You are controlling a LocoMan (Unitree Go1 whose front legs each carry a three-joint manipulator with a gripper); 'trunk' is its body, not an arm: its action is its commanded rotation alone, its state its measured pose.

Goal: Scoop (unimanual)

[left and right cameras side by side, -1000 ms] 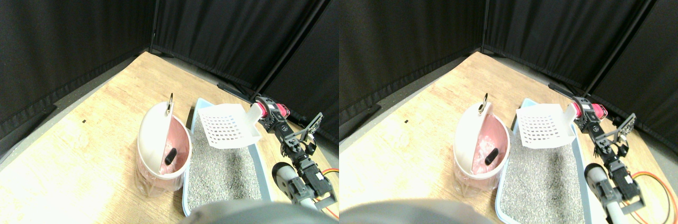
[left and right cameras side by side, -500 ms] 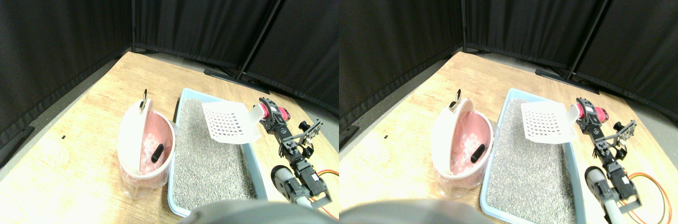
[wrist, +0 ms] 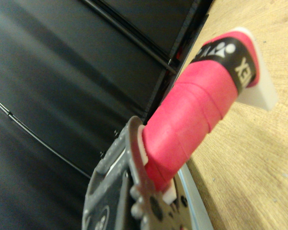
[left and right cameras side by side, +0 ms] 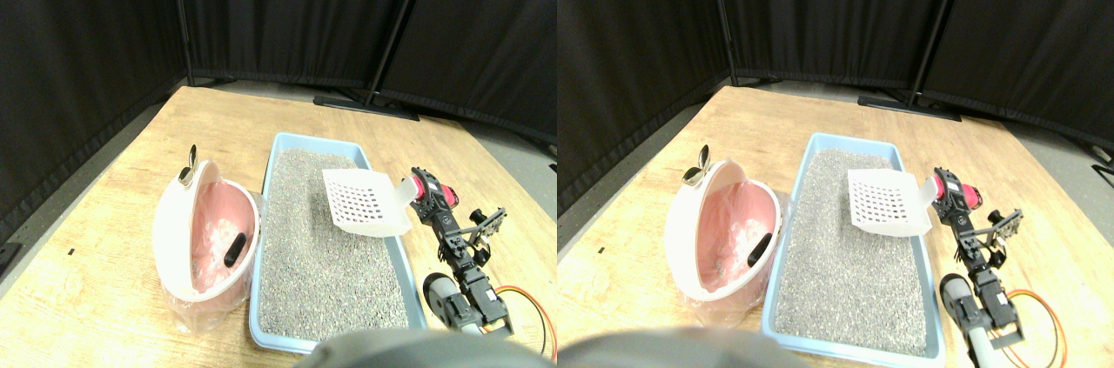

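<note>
Black curtains (left and right cameras side by side: 287, 11) on dark poles (left and right cameras side by side: 396, 29) enclose light wooden floor (left and right cameras side by side: 104, 211).

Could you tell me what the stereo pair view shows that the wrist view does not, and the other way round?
Only the stereo pair view shows the slotted white scoop head above the grey litter in the blue tray, and the pink bin with a dark object inside. Only the wrist view shows the black band at the end of the handle. Both show the pink wrapped handle, the wooden floor and the black curtains.
</note>
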